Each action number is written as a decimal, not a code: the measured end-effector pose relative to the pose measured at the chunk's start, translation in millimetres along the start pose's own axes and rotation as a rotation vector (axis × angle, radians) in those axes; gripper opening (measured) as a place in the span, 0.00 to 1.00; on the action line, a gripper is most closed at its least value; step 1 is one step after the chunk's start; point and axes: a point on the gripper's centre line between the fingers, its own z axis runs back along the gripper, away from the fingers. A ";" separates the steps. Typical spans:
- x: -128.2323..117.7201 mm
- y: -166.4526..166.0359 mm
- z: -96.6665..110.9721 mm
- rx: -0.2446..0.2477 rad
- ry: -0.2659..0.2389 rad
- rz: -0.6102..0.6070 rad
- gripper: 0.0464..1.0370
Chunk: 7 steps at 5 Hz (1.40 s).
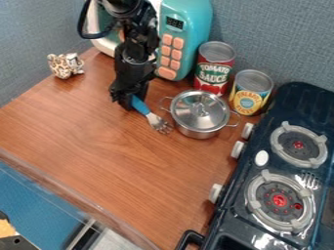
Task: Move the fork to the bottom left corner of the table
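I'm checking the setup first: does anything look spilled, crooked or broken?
Nothing looks spilled or toppled: the cans stand upright, the lid covers the pot. Mildly odd: two stove knobs sit close together, a third well apart; whether one is missing, I can't tell.

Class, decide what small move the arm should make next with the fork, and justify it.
Probably a slight lift, to test the hold: the pincer is at the blue handle of the fork, while the tines sit close beside the pot.
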 end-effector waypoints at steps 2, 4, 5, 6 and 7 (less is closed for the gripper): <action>6.7 11.4 22.2 -0.026 -0.017 0.031 0.36; 18.2 50.3 58.6 -0.069 -0.064 0.079 0.36; 9.1 76.3 58.4 -0.065 -0.063 0.050 0.36; 13.3 113.7 59.2 -0.067 -0.063 0.057 0.36; 12.7 143.6 51.7 -0.052 -0.075 0.036 0.36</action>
